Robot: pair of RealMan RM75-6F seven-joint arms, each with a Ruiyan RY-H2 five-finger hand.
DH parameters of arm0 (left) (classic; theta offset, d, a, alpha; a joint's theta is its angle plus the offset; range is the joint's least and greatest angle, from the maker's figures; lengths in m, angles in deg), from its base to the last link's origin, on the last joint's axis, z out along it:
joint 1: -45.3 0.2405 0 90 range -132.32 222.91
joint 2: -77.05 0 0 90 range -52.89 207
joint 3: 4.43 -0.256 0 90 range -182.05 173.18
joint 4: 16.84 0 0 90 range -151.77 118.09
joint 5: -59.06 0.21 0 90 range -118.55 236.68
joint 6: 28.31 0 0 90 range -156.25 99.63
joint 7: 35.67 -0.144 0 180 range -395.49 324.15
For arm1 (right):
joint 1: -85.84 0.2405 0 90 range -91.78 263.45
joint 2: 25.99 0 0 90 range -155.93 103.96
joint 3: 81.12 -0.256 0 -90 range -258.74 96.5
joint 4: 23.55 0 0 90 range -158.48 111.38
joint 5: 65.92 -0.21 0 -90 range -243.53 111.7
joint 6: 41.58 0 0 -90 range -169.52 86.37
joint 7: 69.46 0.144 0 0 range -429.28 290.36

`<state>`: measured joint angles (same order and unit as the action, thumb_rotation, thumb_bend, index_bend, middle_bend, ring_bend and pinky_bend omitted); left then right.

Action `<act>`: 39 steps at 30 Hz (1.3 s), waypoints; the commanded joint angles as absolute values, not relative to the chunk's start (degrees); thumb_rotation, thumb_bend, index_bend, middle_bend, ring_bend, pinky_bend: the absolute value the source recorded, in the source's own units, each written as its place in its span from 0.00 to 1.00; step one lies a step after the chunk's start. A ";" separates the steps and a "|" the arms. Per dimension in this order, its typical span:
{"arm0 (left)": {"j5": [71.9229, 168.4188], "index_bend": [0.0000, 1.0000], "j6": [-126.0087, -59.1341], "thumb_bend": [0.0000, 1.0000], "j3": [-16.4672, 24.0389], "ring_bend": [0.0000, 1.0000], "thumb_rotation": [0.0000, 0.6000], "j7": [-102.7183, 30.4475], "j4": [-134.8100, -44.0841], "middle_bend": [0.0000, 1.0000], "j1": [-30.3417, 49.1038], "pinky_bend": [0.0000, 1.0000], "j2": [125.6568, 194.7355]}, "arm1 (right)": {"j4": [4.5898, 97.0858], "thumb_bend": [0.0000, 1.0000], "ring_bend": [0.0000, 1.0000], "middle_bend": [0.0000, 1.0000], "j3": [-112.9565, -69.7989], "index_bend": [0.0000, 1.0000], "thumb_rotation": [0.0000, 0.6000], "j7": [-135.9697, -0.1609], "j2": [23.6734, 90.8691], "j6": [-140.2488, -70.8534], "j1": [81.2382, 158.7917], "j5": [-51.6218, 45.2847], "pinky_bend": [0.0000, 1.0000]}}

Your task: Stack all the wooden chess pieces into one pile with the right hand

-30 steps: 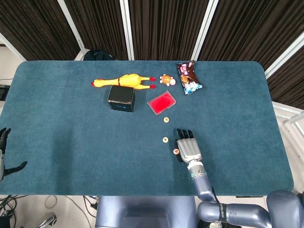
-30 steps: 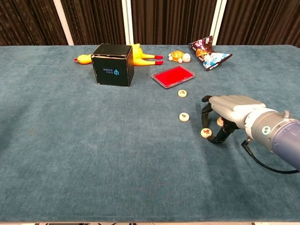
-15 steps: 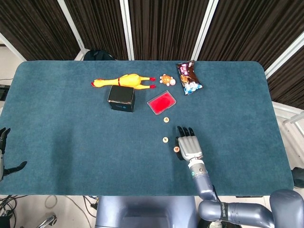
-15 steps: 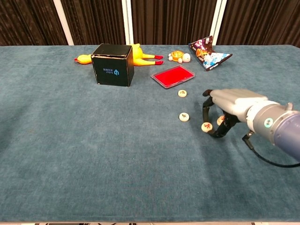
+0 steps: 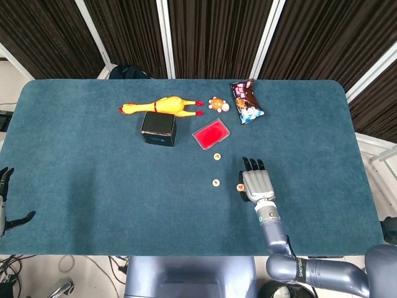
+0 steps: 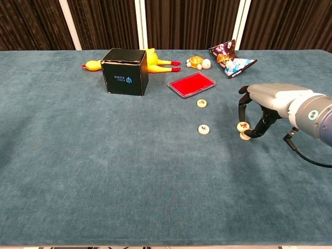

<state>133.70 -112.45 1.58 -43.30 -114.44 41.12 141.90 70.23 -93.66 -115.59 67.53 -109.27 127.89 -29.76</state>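
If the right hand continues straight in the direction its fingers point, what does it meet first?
Probably nothing soon: beyond the right hand lies bare table. The snack bag sits left of that line, though depth is unclear.

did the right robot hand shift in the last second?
Yes. The right robot hand carried a round wooden chess piece rightward and toward the back of the table.

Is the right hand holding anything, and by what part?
Right hand pinches a chess piece by its edge, over another piece.
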 commanded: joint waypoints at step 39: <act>133.60 0.04 -112.18 0.01 1.54 0.00 1.00 -42.98 -114.26 0.01 41.09 0.15 141.76 | 68.25 0.42 0.00 0.00 -92.63 0.48 1.00 -115.21 66.90 -108.06 129.57 -33.87 0.00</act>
